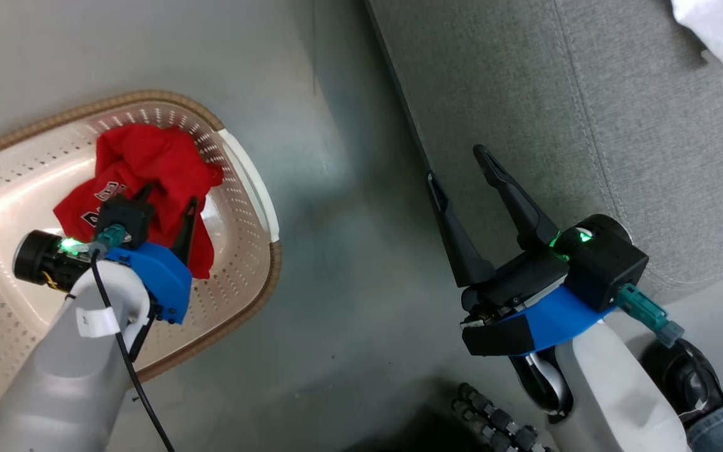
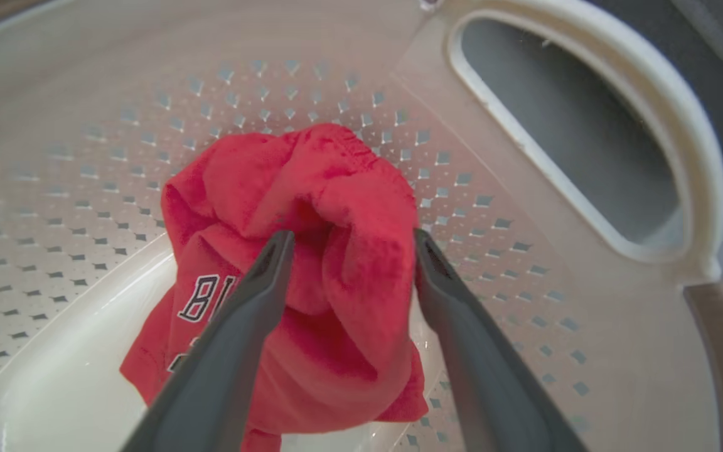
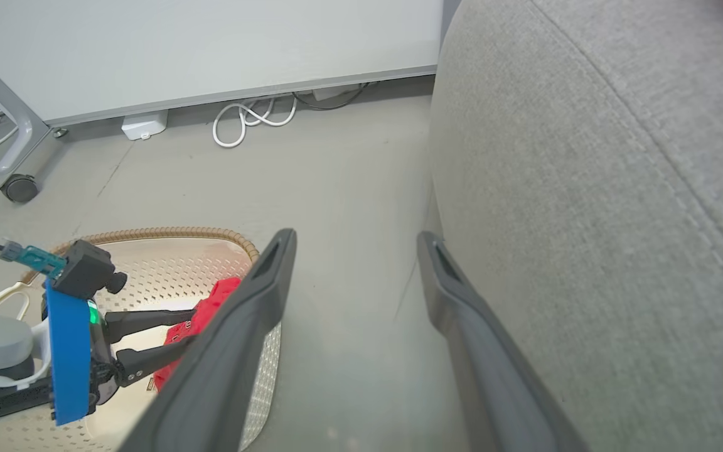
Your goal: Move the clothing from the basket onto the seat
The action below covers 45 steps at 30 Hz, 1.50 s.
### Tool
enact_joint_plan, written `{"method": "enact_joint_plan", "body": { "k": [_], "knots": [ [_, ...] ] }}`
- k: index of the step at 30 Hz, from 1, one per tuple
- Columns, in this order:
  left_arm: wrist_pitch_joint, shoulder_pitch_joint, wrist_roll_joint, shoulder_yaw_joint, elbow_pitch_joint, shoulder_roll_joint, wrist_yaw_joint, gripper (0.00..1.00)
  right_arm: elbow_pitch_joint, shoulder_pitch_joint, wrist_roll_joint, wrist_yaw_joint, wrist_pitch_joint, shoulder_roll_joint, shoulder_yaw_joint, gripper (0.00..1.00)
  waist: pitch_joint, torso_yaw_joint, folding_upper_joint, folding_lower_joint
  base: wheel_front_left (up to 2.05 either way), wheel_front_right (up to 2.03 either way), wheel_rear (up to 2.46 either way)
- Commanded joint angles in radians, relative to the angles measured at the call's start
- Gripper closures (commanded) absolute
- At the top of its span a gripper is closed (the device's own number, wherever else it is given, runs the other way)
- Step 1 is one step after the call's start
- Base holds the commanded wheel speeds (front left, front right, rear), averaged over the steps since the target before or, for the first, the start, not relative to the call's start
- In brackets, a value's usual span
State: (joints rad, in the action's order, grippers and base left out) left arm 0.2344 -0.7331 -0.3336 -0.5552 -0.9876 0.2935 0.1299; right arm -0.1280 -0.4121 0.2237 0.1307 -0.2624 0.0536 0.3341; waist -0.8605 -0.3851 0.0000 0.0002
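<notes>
Inside the basket (image 2: 54, 207), the red garment (image 2: 336, 207) folds over its lettering (image 2: 201, 298) (partly legible), and the left gripper's (image 2: 352, 245) finger (image 2: 236, 351) covers the rest.

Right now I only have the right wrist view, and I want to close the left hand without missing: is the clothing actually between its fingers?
Observer: Yes. In the left wrist view the open left hand straddles a bunched fold of the red clothing.
Operator: Is more piled underneath?
Observer: The head view shows one red heap, lying toward the white-handled end of the basket. What lies under it is hidden.
Operator: Anything already on the seat?
Observer: A white cloth lies on the seat, at the head view's top right corner.
</notes>
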Motion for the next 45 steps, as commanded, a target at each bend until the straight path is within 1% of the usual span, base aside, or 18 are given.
{"method": "enact_joint_plan", "body": {
  "k": [1,4,7,12,18,19,20,21,43,45],
  "knots": [
    [-0.010,-0.027,-0.005,-0.006,-0.017,0.014,0.000,0.00,0.014,-0.022,0.014,0.000,-0.003,-0.005,0.009,0.00,-0.034,-0.014,0.0000,-0.0002,0.00,0.00,0.00],
    [-0.035,-0.052,-0.011,-0.027,-0.042,0.027,0.000,0.00,0.029,-0.026,0.036,0.000,-0.003,-0.005,0.021,0.00,-0.061,-0.022,0.0000,-0.0002,0.00,0.00,0.00],
    [-0.048,-0.074,-0.018,-0.023,-0.075,0.041,-0.004,0.00,0.031,-0.030,0.039,0.000,-0.003,-0.005,0.028,0.00,-0.079,-0.026,0.0000,-0.0002,0.00,0.00,0.00],
    [-0.066,-0.100,-0.025,-0.030,-0.123,0.030,-0.005,0.00,0.042,-0.014,0.042,0.000,-0.003,-0.005,0.019,0.00,-0.091,-0.022,0.0000,-0.0002,0.00,0.00,0.00],
    [-0.058,-0.118,-0.030,-0.041,-0.162,0.017,-0.004,0.00,0.051,-0.010,0.050,0.000,-0.003,-0.005,0.020,0.00,-0.095,-0.023,0.0000,-0.0002,0.00,0.00,0.00],
    [-0.056,-0.120,-0.032,-0.041,-0.168,0.015,-0.005,0.53,0.051,-0.011,0.051,0.000,-0.003,-0.005,0.022,0.00,-0.094,-0.023,0.0000,-0.0002,0.00,0.00,0.00],
    [-0.052,-0.123,-0.032,-0.042,-0.173,0.014,-0.008,0.80,0.052,-0.012,0.052,0.000,-0.003,-0.005,0.024,0.00,-0.094,-0.023,0.0000,-0.0002,0.00,0.00,0.00],
    [-0.047,-0.123,-0.032,-0.044,-0.178,0.013,-0.008,1.00,0.053,-0.014,0.054,0.000,-0.003,-0.005,0.025,0.00,-0.094,-0.024,0.0000,-0.0002,0.00,0.00,0.00],
    [-0.008,-0.148,-0.074,-0.058,-0.238,0.006,0.002,1.00,0.046,-0.050,0.066,0.000,-0.004,-0.005,0.048,0.00,-0.077,-0.028,0.0000,-0.0002,0.00,0.00,0.00],
    [-0.002,-0.137,-0.082,-0.057,-0.241,-0.004,0.002,1.00,0.042,-0.054,0.061,0.000,-0.004,-0.005,0.047,0.00,-0.065,-0.022,0.0000,-0.0002,0.00,0.00,0.00]
  ]
}}
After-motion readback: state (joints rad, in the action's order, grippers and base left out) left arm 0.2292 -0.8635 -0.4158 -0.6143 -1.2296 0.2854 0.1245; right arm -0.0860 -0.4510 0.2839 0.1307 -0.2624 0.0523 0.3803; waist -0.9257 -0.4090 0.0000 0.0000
